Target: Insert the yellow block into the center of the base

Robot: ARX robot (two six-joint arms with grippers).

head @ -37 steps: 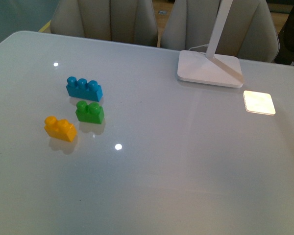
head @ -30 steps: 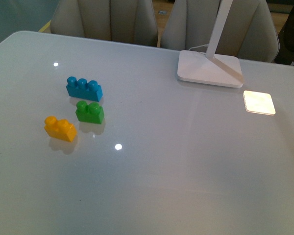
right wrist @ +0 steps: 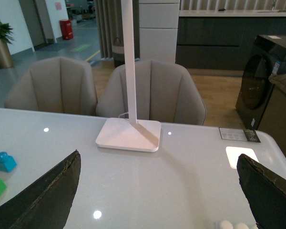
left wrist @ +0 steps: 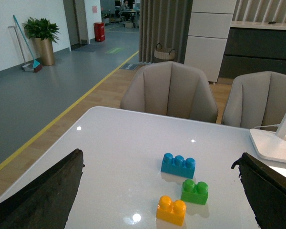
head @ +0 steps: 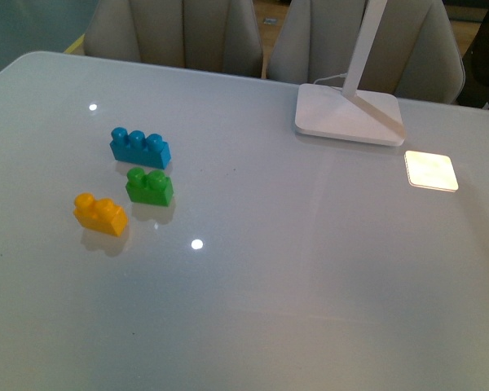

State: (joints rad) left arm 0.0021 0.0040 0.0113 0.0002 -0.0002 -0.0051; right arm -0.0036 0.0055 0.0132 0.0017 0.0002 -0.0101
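handling: the small orange-yellow plastic two-stud brick [head: 100,214], near the small green plastic brick [head: 150,187], looks light, rigid (slick-sided too); pinch its long flat sides. left gripper [left wrist: 159,155] and right gripper [right wrist: 158,157] both gape empty.

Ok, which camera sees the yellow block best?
The left wrist view: the yellow block looks biggest there, whole, with both studs clear. The front view shows it whole too, only smaller. The right wrist view does not show it at all.
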